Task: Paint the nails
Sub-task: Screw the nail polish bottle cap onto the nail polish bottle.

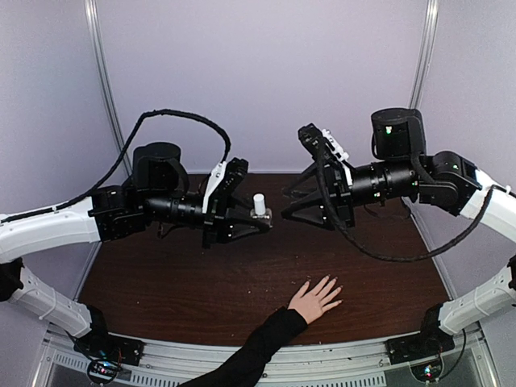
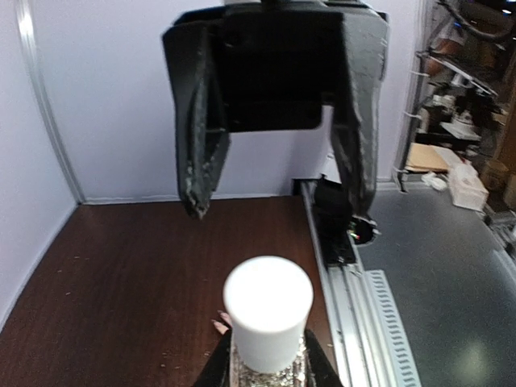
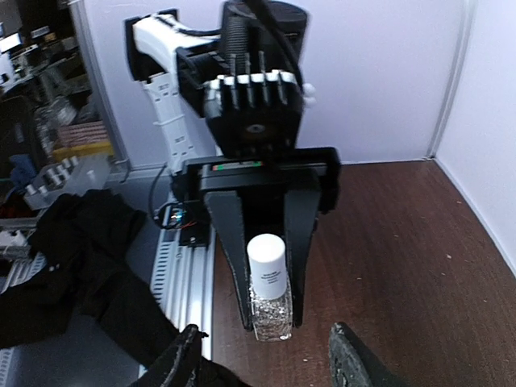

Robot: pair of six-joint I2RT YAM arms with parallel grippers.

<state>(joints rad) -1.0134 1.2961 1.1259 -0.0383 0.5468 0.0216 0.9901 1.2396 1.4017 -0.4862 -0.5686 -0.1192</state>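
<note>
A light-skinned hand (image 1: 316,299) with a black sleeve lies palm down near the table's front edge, its fingers spread. Its nails (image 1: 332,284) are tiny and pale. My left gripper (image 1: 256,219) is shut on a small clear glass bottle (image 1: 260,211) with a white cap, held upright above the table's middle. The cap (image 2: 268,310) sits low in the left wrist view, and two of the hand's fingertips (image 2: 218,324) peek out beside it. My right gripper (image 1: 289,201) is open and empty. It faces the bottle (image 3: 270,300) from the right, a short gap away.
The dark brown table (image 1: 177,282) has pale walls at the back and sides. A metal rail (image 1: 322,363) runs along the near edge. The sleeve (image 1: 250,355) crosses that rail.
</note>
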